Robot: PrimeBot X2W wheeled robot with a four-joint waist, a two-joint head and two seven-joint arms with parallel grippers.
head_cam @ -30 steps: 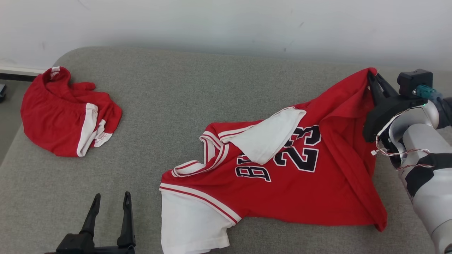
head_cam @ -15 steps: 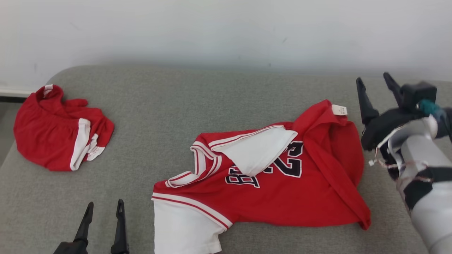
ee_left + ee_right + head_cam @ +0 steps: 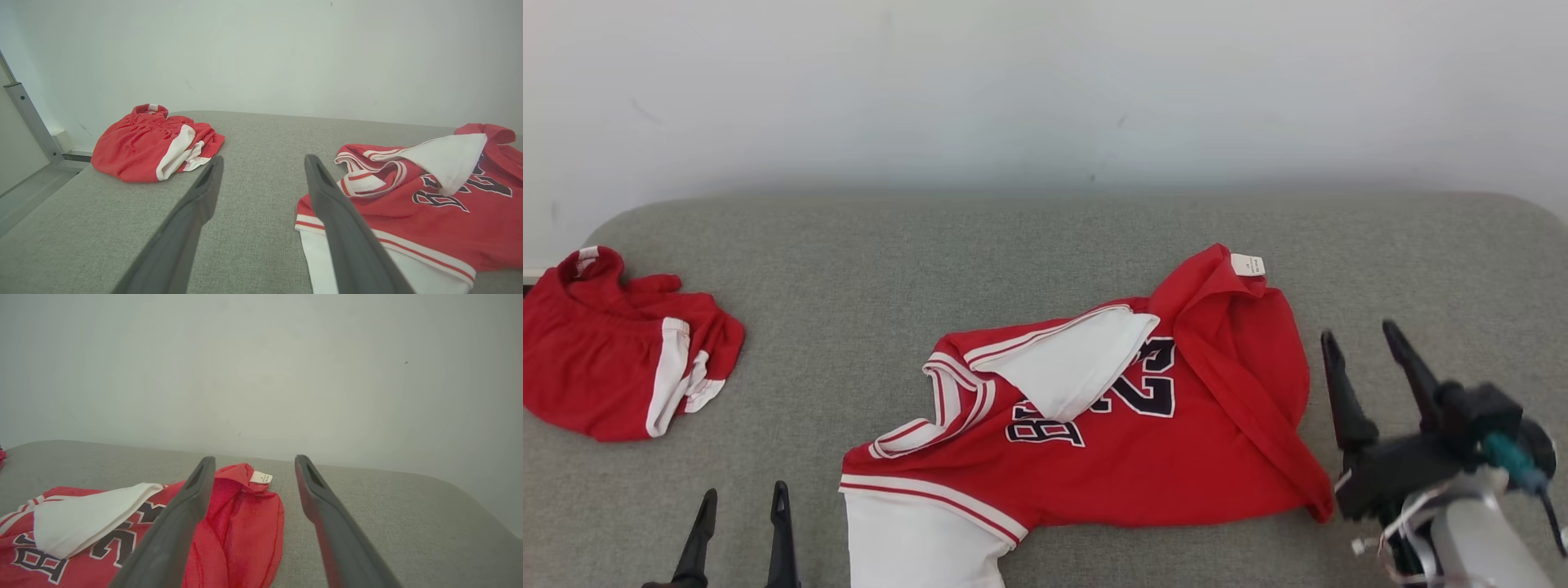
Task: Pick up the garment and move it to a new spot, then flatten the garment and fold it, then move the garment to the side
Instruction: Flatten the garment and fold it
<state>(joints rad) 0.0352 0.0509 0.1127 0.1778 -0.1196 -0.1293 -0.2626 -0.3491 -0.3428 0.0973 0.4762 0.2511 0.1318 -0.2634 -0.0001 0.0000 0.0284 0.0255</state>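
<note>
The red shirt [image 3: 1160, 457] with the number 23 lies crumpled in the middle of the grey cushion [image 3: 915, 269] and needs to be made flat. The right gripper [image 3: 1357, 331] is just beside the shirt's bottom edge, its 2 fingers spread wide, holding nothing. The left gripper [image 3: 745, 490] sits near the shirt's other end, fingers spread and empty too. 1 white sleeve [image 3: 1078, 371] is flopped over the number, and the corner with the tag [image 3: 1248, 265] is folded in. It would be best to pinch that corner low, pull it out gently, then flip the sleeve back. The red shorts [image 3: 596, 384] lie well apart.
</note>
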